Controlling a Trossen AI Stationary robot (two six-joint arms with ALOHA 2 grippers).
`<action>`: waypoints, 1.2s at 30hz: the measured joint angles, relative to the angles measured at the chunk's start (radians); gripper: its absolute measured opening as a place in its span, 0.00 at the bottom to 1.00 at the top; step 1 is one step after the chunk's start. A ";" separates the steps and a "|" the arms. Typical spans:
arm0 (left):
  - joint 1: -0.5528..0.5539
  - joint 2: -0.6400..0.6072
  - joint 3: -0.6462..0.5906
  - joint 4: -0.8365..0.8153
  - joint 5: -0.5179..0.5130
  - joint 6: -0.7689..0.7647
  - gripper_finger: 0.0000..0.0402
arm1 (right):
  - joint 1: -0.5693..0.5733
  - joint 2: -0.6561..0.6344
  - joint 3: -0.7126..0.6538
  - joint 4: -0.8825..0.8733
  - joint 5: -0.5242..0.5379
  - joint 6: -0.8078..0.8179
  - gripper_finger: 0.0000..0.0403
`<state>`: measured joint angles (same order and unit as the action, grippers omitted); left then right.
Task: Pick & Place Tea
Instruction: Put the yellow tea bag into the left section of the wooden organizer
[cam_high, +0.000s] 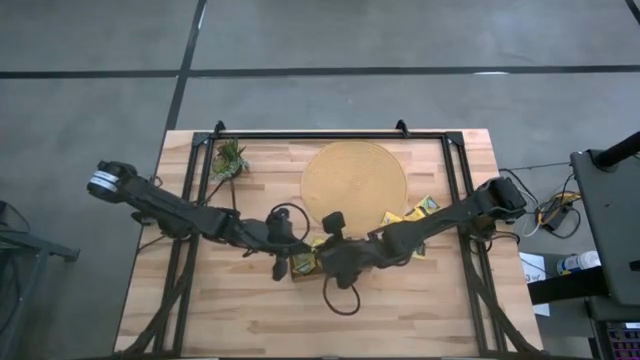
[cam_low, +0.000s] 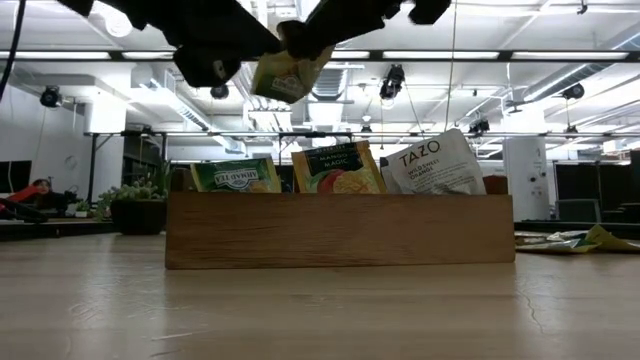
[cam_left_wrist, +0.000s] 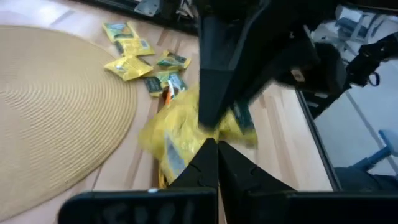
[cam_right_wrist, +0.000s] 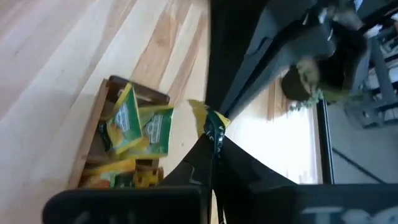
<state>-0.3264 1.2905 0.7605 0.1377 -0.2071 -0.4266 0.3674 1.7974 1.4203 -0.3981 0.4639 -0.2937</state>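
Above tray (cam_low: 340, 230): crumpled yellow tea sachet (cam_low: 285, 75).

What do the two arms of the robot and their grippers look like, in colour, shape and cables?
Both arms are dark, almost black, and built of slim jointed segments. The left arm ends in a light grey, ribbed cylindrical base, and a black cable loops beside its wrist. The right arm has a bulky dark base joint. Each gripper, left and right, has two flat, tapering black fingers.

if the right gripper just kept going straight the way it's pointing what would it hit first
Most likely the left gripper. The right gripper, shut on a yellow tea sachet, points straight at the left arm's dark fingers, which pinch the same sachet from the other side above the wooden tray. Depth is hard to judge.
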 joint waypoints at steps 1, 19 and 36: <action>0.001 -0.017 0.015 -0.057 0.007 -0.006 0.00 | 0.006 -0.007 0.002 -0.035 0.009 0.005 0.02; -0.149 -0.248 -0.063 -0.202 -0.442 -0.108 0.00 | 0.032 -0.067 -0.023 -0.098 -0.153 0.255 0.02; -0.147 -0.244 -0.063 -0.201 -0.445 -0.092 0.00 | -0.016 0.111 0.099 -0.029 -0.241 0.485 0.02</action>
<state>-0.4736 1.0470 0.6971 -0.0633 -0.6525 -0.5185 0.3514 1.9082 1.5195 -0.4273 0.2228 0.1911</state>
